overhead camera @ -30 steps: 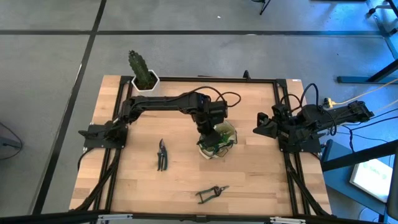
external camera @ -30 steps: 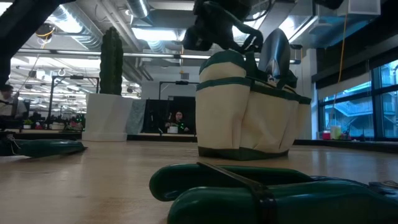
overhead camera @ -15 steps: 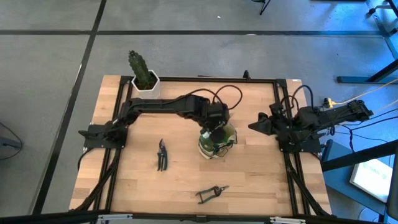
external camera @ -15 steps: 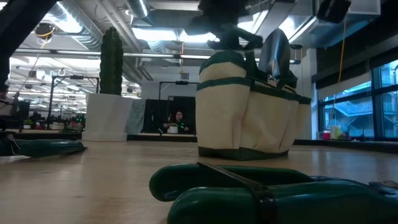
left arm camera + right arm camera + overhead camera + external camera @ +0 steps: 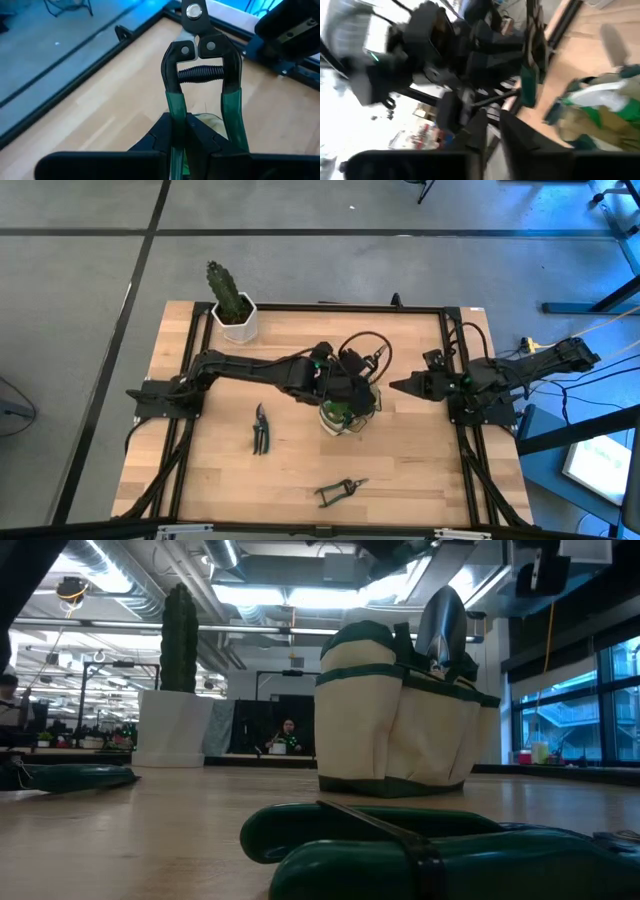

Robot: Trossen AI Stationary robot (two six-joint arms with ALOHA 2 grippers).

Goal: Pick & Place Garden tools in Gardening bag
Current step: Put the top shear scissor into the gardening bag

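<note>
Wooden table (image 5: 420,455) — left claw (image 5: 181,131) clamped on green-handled shears (image 5: 200,75), long axis pointing forward.

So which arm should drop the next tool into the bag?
Right. The left gripper is shut on green-handled shears and sits right over the gardening bag. The right gripper holds nothing and is opening as it moves in to take the shears.

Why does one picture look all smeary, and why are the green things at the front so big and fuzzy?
Right wrist view: streaked with motion blur, so the gardening bag smears. Low view: the green-handled shears lie close to the lens, out of focus and looming; the bag behind is sharper, with bright ceiling lights glaring. Left wrist view: crisp on the held shears.
</note>
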